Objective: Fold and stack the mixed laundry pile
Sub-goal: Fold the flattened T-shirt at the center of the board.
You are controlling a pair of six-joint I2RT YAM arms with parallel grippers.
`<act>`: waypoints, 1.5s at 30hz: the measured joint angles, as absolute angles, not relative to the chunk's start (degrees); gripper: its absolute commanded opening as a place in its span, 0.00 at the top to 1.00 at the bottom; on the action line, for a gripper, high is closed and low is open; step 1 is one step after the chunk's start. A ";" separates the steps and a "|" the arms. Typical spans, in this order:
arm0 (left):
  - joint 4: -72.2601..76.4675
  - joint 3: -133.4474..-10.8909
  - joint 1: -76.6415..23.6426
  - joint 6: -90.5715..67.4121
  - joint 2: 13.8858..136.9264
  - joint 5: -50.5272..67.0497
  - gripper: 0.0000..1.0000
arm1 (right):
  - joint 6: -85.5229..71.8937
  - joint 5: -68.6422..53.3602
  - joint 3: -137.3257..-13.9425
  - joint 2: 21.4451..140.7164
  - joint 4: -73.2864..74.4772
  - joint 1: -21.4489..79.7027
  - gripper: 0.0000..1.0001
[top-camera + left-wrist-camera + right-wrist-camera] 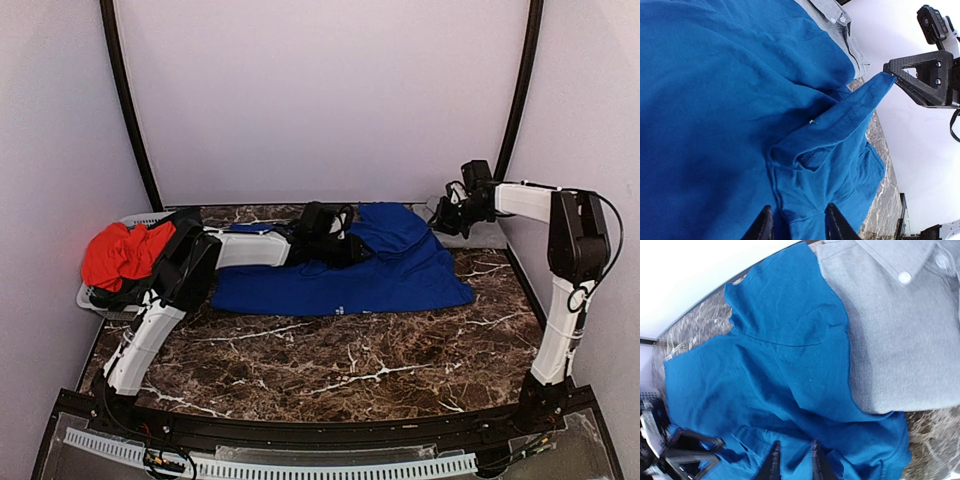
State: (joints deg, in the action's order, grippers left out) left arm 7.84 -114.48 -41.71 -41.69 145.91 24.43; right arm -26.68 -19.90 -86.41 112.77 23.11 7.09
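Note:
A royal-blue T-shirt (350,280) lies spread on the marble table, with a raised ridge of cloth (840,120) running between my two grippers. My left gripper (335,240) sits over the middle of the shirt. Its fingers (762,225) stand apart, and a loose fold lies between them with a dark gap beside it. My right gripper (445,215) is opening at the far tip of the ridge (886,79), its narrow jaws (794,462) slightly apart. A grey shirt (900,335) with white buttons lies at the back right, partly under the blue one. A red-orange garment (120,250) sits at the left.
A white basket (92,300) at the left edge holds the red-orange garment and some dark cloth (125,293). Bare marble table (350,370) spreads in front of the blue shirt. White walls and two curved black poles (125,100) close in the back and sides.

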 measured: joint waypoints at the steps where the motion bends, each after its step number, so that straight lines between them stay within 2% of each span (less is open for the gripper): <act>1: 7.44 -114.32 -41.43 -41.89 145.91 24.23 0.60 | -26.39 -19.42 -86.80 112.97 23.35 7.07 0.57; 2: 7.62 -113.67 -41.06 -41.93 145.58 23.86 0.57 | -26.22 -19.07 -87.00 113.01 23.81 7.01 0.48; 3: 7.79 -112.03 -40.62 -42.11 144.77 23.44 0.55 | -25.91 -18.81 -87.02 112.92 24.10 6.83 0.44; 6: 7.90 -104.60 -38.98 -41.95 140.40 21.71 0.47 | -24.88 -18.50 -86.48 112.01 24.56 5.89 0.42; 9: 6.07 -94.87 -36.58 -40.62 132.53 18.33 0.43 | -24.05 -18.37 -82.87 107.90 25.15 4.54 0.42; 15: 0.47 -81.14 -34.46 -37.19 112.92 10.13 0.45 | -23.00 -17.98 -70.11 93.51 27.33 3.60 0.47; 21: -7.01 -70.46 -35.44 -35.55 99.20 3.64 0.46 | -21.67 -15.20 -61.76 90.43 29.30 3.70 0.52; 33: -21.54 -65.10 -34.59 -34.68 98.56 -3.88 0.51 | -20.80 -10.13 -60.10 98.39 30.48 3.70 0.68; 39: -23.14 -65.10 -33.74 -34.06 98.83 -4.49 0.50 | -19.77 -9.41 -60.25 98.76 30.50 3.70 0.72; 45: -24.56 -65.10 -32.42 -33.28 98.83 -4.93 0.46 | -19.29 -10.13 -60.53 100.05 30.57 3.70 0.73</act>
State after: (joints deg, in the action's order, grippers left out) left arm -24.56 -65.10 -32.42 -33.28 98.83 -4.93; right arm -19.29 -10.13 -60.53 100.05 30.57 3.70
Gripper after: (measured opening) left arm 0.530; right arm 0.285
